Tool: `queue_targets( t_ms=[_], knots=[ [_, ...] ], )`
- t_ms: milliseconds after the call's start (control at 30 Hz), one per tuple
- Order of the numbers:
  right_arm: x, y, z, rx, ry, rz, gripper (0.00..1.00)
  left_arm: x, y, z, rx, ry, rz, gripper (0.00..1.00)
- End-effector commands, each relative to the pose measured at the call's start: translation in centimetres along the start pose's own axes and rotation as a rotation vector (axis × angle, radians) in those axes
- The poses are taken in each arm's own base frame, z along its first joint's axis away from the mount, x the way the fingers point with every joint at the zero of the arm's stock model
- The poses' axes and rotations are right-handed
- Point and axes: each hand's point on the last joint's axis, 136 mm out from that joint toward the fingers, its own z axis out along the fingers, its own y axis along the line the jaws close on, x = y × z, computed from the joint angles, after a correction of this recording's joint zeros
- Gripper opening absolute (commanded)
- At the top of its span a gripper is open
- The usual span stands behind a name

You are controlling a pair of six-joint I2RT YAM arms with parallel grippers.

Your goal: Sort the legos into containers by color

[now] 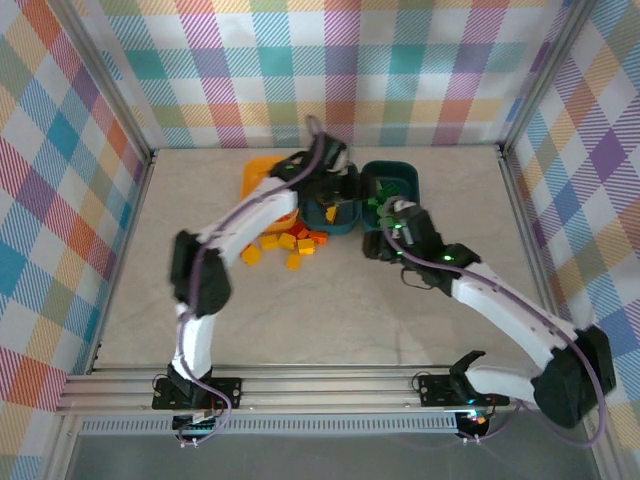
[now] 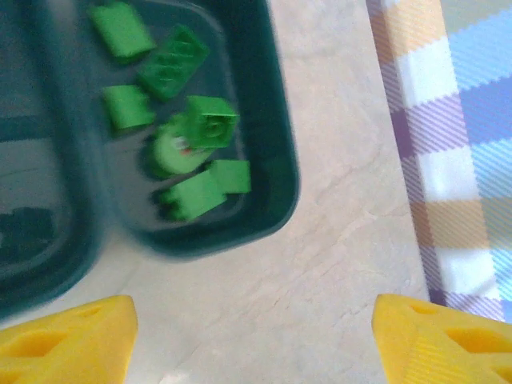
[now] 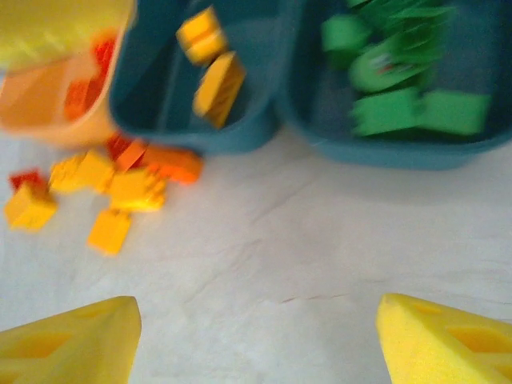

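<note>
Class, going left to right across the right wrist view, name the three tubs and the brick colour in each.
Orange tub with red bricks → middle teal tub with yellow bricks → right teal tub with green bricks.

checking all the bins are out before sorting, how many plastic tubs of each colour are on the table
orange-yellow rounded plastic tub: 1
dark teal rounded plastic tubs: 2 (middle tub, right tub)
total: 3
</note>
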Motion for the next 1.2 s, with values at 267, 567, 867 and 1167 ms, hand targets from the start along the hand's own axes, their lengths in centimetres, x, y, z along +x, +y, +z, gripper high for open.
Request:
queue_targets(
  t_ms=[267, 567, 867, 1167],
  knots=[
    [4.4, 10.2, 9.9, 0.006, 0.193, -0.03, 0.82, 13.2, 28.4, -12.8, -0.516, -0.173, -0.698, 0.96],
    [7.4, 14.0, 16.5, 0.096, 0.305, 0.029, 0.84, 19.7, 31.6, -15.0, -0.665, -0.155, -0.732, 1.0],
    [9.1, 13.5, 19.8, 0.217, 0.342, 0.016, 0.77, 20.3, 31.7, -14.3, -0.657, -0.113, -0.715, 1.0],
    [8.8, 13.3, 20.4, 0.227, 0.321, -0.061, 0.43, 20.2, 31.6, -14.2, -0.645, -0.1, -0.691, 1.0]
  ],
)
